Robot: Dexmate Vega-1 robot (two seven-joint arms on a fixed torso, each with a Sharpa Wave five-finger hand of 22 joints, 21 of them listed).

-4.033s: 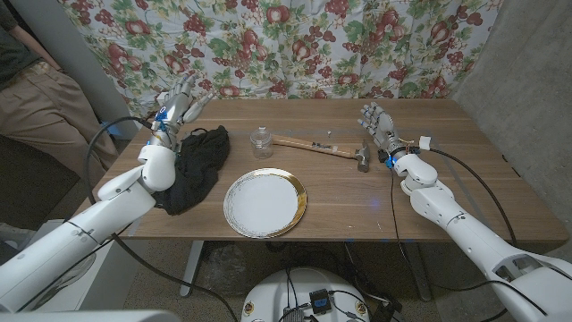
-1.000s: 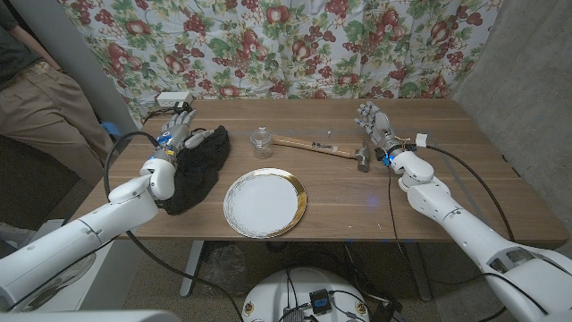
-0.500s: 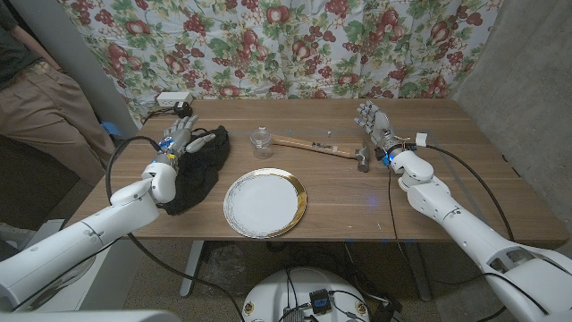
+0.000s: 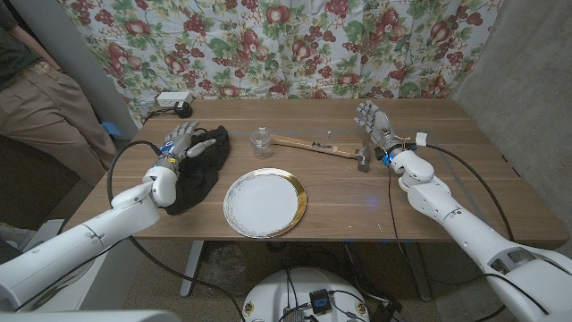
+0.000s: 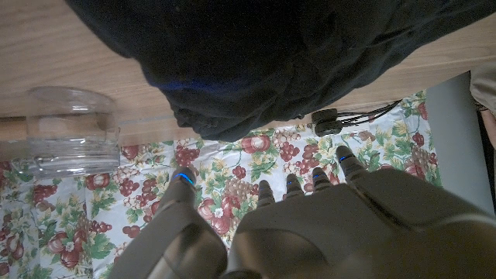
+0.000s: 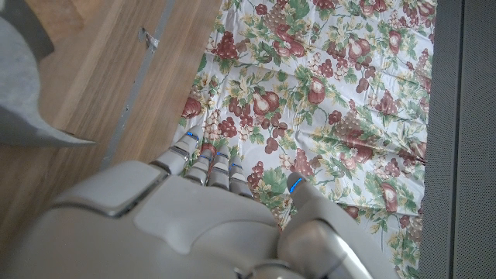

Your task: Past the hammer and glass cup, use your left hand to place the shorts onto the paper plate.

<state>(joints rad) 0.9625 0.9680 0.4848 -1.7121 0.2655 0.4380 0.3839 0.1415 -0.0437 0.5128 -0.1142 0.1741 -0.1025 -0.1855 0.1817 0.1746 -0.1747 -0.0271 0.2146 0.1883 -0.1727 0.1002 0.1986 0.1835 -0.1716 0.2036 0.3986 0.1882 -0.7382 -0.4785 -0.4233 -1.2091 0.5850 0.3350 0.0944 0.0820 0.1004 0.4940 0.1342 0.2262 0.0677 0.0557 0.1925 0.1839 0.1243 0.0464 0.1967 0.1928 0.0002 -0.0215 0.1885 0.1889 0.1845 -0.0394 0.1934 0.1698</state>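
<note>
The black shorts [image 4: 202, 167] lie crumpled at the table's left side, left of the gold-rimmed paper plate [image 4: 264, 202]. My left hand [image 4: 179, 141] hovers at the shorts' left back edge with its fingers spread and nothing held. In the left wrist view the shorts [image 5: 271, 54] lie just past my left hand [image 5: 310, 225], with the glass cup [image 5: 70, 128] beyond. The glass cup [image 4: 260, 141] and the hammer [image 4: 322, 148] lie behind the plate. My right hand [image 4: 375, 121] stands open behind the hammer's head; the right wrist view shows that hand [image 6: 194, 225].
A white power strip [image 4: 172, 99] with a black plug sits at the table's back left corner. A person [image 4: 36, 98] stands beyond the table's left side. A floral curtain [image 4: 286, 45] hangs behind. Bare wood [image 4: 429, 143] lies right of the hammer.
My left hand has come down and slightly nearer along the shorts' left edge, its fingers still spread. The shorts, plate, cup, hammer and right hand have stayed put.
</note>
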